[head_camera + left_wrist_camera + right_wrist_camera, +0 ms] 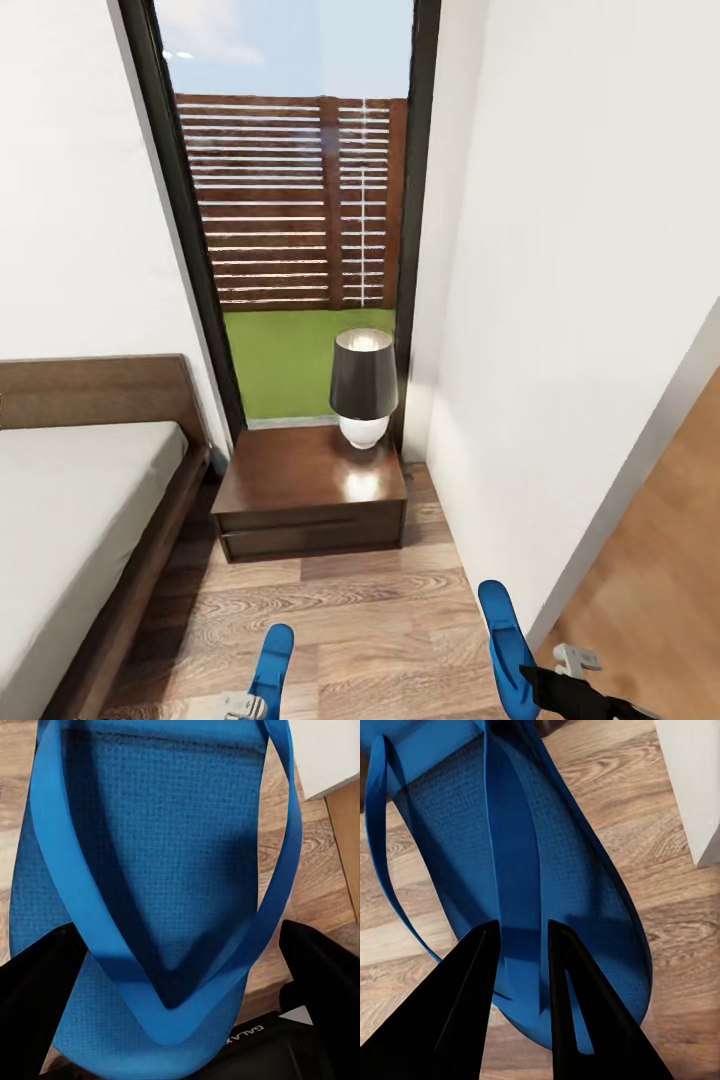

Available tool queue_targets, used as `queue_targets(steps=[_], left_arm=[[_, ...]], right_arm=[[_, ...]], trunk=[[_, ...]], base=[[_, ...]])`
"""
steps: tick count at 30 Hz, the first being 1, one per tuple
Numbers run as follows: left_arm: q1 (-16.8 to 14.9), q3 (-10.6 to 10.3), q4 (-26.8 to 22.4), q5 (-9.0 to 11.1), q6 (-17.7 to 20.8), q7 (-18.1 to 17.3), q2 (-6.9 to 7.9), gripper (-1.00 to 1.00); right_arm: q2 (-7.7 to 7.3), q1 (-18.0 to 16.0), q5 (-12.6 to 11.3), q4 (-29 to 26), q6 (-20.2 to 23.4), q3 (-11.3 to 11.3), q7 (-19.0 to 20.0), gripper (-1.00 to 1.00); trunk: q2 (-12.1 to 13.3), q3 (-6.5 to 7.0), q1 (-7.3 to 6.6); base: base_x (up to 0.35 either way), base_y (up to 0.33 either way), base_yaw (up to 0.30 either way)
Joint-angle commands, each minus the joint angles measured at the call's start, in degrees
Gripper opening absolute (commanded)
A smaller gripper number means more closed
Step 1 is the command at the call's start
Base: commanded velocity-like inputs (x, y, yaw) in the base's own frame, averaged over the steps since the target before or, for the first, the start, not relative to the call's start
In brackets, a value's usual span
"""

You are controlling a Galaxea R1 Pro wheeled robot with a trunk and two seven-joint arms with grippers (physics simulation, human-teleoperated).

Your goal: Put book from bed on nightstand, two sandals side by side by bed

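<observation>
1. In the bedroom, the robot faces the nightstand, which sits between the bed and the white wall, with a dark-shaded lamp on its glossy top and a tall window behind.

2. Each arm carries one blue flip-flop. The left sandal shows at the lower edge of the head view, just above the left gripper; the right sandal rises beside the right gripper, nearer the wall.

3. In the left wrist view, the left sandal lies top-side up to the camera between two black fingers, its long axis running straight out from them; they sit either side of the toe end, apparently clamping it, though contact itself is hard to read.

4. In the right wrist view, two black fingers are drawn close on the centre strap of the right sandal, pinching it, with the sole hanging above the wood-plank floor.

5. Both sandals point forward, roughly parallel and well apart. The bed lies on the left arm's side, so setting down probably means bringing the right sandal over toward the left one on the bare floor beside the frame.

6. The book is out of frame.
</observation>
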Motion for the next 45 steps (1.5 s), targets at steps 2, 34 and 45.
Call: queue_targets(steps=[2, 34, 45], left_arm=[[0.0, 0.4, 0.1, -0.6, -0.3, -0.2, -0.01, -1.0], [0.0, 0.4, 0.1, -0.6, -0.3, -0.2, 0.05, -1.0], [0.0, 0.4, 1.2, -0.7, -0.3, -0.2, 0.02, -1.0]], right_arm=[[-0.04, -0.1, -0.3, 0.3, -0.3, -0.1, 0.4, -1.0], [-0.04, -0.1, -0.3, 0.3, -0.3, -0.1, 0.4, -1.0], [-0.04, -0.1, -0.3, 0.3, -0.3, -0.1, 0.3, -1.0]], trunk=[[0.0, -0.06, 0.0], [0.0, -0.06, 0.0], [0.0, -0.06, 0.0]], base=[[0.007, -0.006, 0.18], [0.0, 0.0, 0.288], [0.0, 0.0, 0.044]])
